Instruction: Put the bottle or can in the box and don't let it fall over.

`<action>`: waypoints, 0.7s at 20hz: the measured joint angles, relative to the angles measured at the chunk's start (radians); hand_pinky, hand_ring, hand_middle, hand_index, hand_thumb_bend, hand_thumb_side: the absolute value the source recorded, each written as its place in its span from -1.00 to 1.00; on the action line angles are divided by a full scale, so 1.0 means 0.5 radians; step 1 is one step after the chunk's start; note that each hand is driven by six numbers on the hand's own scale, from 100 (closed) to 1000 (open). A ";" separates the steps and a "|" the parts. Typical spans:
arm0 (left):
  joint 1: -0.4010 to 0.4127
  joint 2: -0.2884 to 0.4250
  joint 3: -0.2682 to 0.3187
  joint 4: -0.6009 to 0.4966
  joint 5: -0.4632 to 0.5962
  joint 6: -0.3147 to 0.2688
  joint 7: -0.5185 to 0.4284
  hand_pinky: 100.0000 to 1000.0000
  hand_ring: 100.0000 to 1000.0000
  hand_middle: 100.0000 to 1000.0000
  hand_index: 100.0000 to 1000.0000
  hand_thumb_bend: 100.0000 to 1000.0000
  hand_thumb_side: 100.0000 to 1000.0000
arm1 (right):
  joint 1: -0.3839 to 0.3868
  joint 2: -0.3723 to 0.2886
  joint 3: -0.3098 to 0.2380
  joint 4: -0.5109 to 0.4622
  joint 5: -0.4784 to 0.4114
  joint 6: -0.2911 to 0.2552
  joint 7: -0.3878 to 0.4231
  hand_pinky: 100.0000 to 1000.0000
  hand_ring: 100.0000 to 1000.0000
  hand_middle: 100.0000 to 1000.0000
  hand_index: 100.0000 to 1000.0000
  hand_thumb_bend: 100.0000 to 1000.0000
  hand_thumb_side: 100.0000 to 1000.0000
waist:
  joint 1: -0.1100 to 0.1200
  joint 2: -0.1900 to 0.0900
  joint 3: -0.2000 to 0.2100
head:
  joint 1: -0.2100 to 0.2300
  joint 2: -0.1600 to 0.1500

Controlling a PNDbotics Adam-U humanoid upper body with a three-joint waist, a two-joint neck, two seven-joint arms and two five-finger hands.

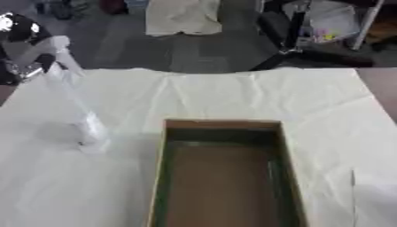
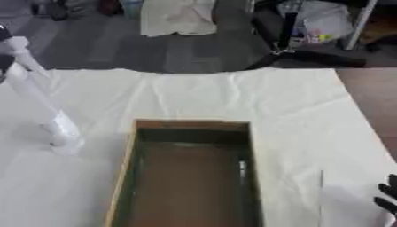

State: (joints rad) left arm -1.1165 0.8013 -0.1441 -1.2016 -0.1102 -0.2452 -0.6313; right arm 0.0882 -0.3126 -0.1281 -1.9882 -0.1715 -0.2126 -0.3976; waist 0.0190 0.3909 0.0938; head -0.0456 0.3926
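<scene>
Black fingers of the right hand [image 2: 387, 195] poke into the lower right corner of the right eye view. Only their tips show. They stand apart from one another and look relaxed rather than curled, with nothing held between them. They hover over or rest at the edge of the white cloth [image 1: 232, 93] and touch none of the task's things. The left hand shows at the upper left of both views.

Left of the right hand, in the lower middle of the frame, sits the box [image 1: 221, 124]. It is a long open carton with a tan rim, dark green inner walls and a brown floor. Nothing can be made out inside it. The box lies on the cloth, its far end toward the middle of the tabletop [image 2: 372, 97]. Bare brown wood of the tabletop shows along the right edge, past the cloth.

Further left, well apart from the right hand and just beside the box's upper left corner, a pale bottle-like shape [image 1: 91, 133] stands on the cloth, outside the box. It is whitish and blurred, so its kind cannot be told, but it looks upright. A long white shaft [image 1: 66, 84] slants up from it toward the upper left of the frame. There it meets the glossy black left hand at the tabletop's far left corner.

Beyond the tabletop lies grey floor, with a white sheet [image 1: 182, 15] at the top centre and a black chair base [image 1: 310, 55] at the upper right.
</scene>
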 measured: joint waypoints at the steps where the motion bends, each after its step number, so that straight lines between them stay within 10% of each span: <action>1: 0.000 0.000 0.000 0.000 0.003 0.000 0.003 0.57 -0.03 -0.04 0.26 -1.00 -0.45 | 0.000 0.000 0.000 0.000 0.000 0.001 0.001 0.43 0.55 0.57 0.39 -1.00 0.63 | 0.000 0.000 0.000 | 0.000 0.000; 14: -0.001 -0.001 0.000 0.000 0.015 0.002 0.074 0.47 -0.18 -0.15 0.16 -1.00 -0.36 | -0.016 0.017 0.011 0.000 0.000 0.030 0.012 0.44 0.56 0.57 0.39 -1.00 0.65 | 0.008 0.006 -0.004 | -0.004 0.000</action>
State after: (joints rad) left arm -1.1170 0.8006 -0.1440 -1.2016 -0.1028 -0.2441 -0.5941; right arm 0.0803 -0.3042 -0.1225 -1.9882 -0.1716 -0.1978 -0.3915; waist 0.0228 0.3938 0.0919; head -0.0475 0.3926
